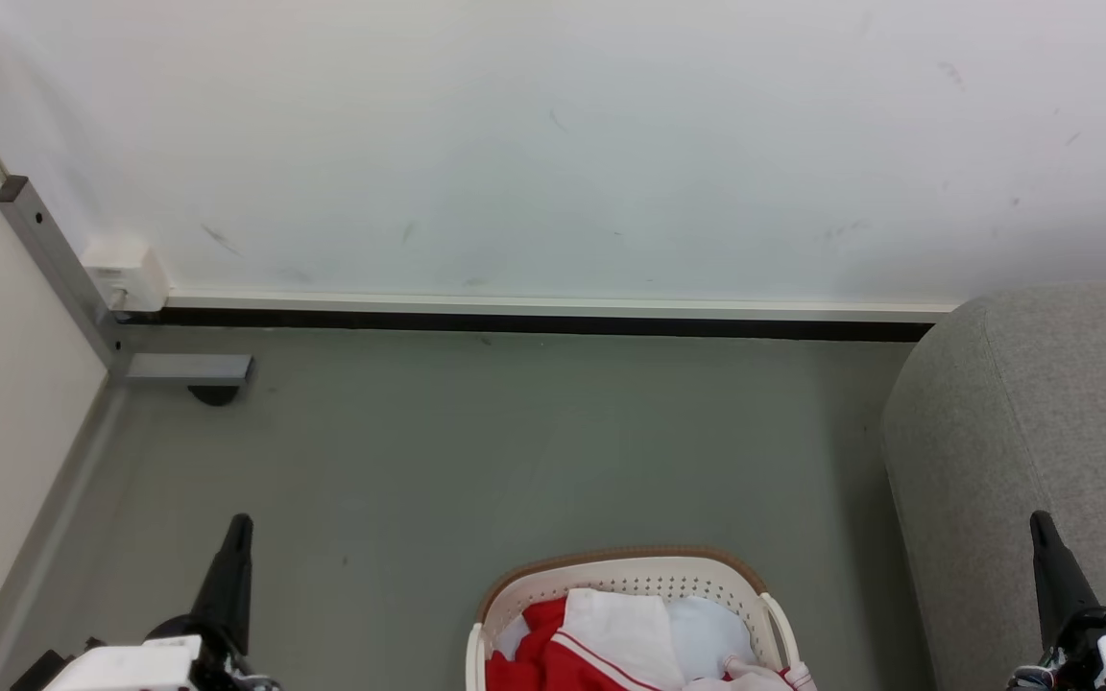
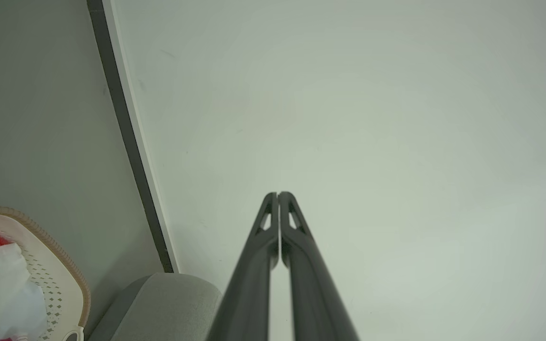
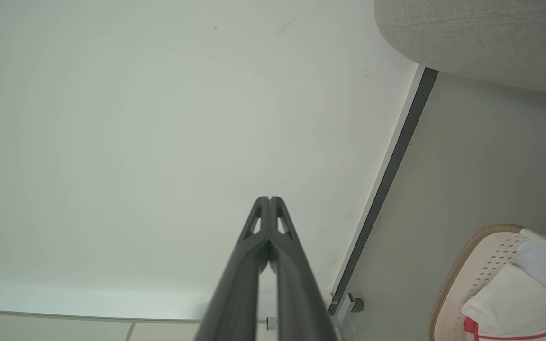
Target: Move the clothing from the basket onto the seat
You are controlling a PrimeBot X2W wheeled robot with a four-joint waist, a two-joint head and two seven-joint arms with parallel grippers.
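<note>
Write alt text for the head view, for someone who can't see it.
A cream laundry basket of red and white clothing sits on the grey floor at bottom centre, with a grey sofa at right. The left hand and right hand, both shut, point up from the lower corners.

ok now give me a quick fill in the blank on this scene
1. The left claw and the right claw are both ____, with nothing held.
2. The clothing in the basket is white and ____.
3. In the head view, the seat stands to the basket's ____.

Missing words: shut; red; right
</note>
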